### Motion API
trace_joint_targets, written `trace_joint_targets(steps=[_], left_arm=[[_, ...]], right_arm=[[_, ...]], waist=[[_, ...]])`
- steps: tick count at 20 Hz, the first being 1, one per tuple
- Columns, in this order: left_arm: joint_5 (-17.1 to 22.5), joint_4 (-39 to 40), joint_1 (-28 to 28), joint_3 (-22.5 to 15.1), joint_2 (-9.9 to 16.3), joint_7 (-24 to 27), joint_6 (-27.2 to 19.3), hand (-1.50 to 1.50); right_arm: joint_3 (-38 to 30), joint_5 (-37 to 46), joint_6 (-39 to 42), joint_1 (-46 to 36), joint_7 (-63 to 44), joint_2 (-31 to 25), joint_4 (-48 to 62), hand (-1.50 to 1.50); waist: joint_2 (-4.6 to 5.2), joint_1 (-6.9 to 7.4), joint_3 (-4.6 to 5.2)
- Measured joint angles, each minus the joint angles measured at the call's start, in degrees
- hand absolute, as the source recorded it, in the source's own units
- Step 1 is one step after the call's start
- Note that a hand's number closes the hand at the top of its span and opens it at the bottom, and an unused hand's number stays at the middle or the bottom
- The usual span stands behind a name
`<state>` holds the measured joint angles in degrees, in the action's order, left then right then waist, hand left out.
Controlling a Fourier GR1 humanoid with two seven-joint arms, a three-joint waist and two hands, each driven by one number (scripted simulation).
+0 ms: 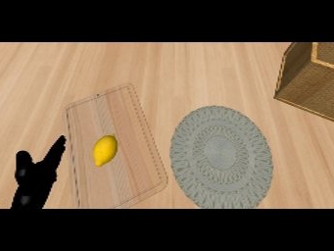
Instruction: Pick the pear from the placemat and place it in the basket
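Observation:
The round grey woven placemat (221, 157) lies at the middle right of the wooden counter, and nothing rests on it. No pear shows anywhere in the head view. A wicker basket (310, 88) stands at the far right, cut off by the view's edge. My left hand (34, 180) rests open at the lower left with its fingers pointing up, just left of a cutting board and apart from the placemat. My right hand is out of view.
A rectangular wooden cutting board (122, 115) lies left of the placemat. On it sits a yellow lemon-like fruit (105, 149), close to my left hand's fingertips. Bare counter stretches between the placemat and the basket.

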<state>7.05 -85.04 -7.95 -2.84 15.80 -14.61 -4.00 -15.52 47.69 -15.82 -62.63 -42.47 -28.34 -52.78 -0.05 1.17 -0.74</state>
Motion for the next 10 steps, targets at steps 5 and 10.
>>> trace_joint_targets(steps=[5, 10], left_arm=[[-0.72, -0.02, 0.26, -0.14, -0.26, -0.23, 0.14, 0.00], [-1.78, -0.06, 0.24, -0.21, -0.80, -0.05, -0.19, 0.00]], right_arm=[[-5.54, -5.68, -4.76, 1.90, 6.68, 0.14, 4.55, 1.50], [-9.59, -10.38, -7.75, 4.04, 14.72, -0.49, 9.36, 1.50]], waist=[[0.05, 0.03, -0.04], [0.04, 0.10, -0.06]])
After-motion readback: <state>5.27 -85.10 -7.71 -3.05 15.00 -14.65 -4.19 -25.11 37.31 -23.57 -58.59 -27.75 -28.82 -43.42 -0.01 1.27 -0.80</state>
